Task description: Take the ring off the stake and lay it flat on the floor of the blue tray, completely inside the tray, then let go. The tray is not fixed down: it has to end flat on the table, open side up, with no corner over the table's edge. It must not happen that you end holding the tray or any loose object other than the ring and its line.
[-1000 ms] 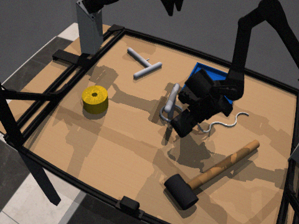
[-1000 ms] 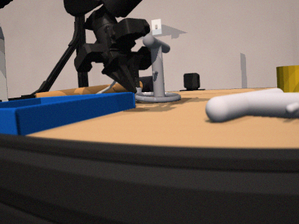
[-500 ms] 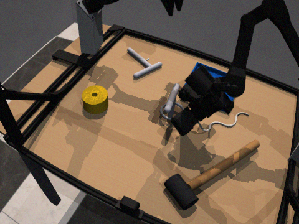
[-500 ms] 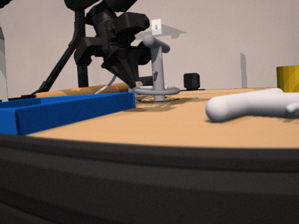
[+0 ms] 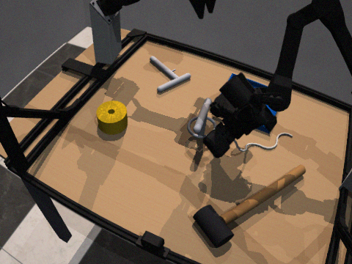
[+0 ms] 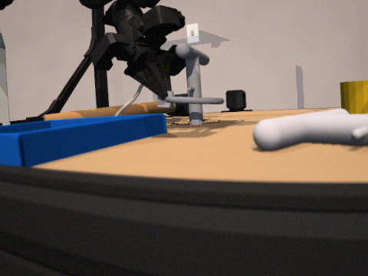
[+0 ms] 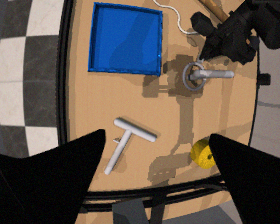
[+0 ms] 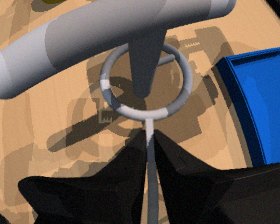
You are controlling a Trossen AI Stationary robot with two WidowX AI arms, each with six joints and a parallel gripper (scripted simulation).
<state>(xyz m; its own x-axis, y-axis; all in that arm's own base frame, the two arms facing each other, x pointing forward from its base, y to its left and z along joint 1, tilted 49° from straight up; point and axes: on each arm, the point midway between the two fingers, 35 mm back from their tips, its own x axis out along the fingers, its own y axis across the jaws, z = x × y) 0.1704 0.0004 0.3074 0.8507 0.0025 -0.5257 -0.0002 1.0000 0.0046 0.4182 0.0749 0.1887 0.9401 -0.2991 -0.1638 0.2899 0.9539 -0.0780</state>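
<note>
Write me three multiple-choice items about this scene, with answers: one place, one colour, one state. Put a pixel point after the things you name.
1. Where is the thin grey ring (image 5: pixel 189 126) (image 6: pixel 211 101) (image 7: pixel 184 76) (image 8: pixel 186 82)?
A) In the tray
B) Around the grey T-topped stake (image 5: pixel 202 116) (image 6: pixel 195 85) (image 7: pixel 215 74) (image 8: pixel 145 60)
C) On the mallet

2. What colour is the short, fat cylinder with a hole in its top (image 5: pixel 112 124) (image 6: pixel 354 96) (image 7: pixel 201 154) (image 8: pixel 56 1)?
A) Yellow
B) Red
C) Green

3. How is the left gripper (image 5: pixel 205 15) (image 7: pixel 159 137)?
A) Shut, empty
B) Shut on the mallet
C) Open

1 B: the ring encircles the stake's post.
2 A: its top and side are yellow.
3 C: its fingers stand wide apart.
</note>
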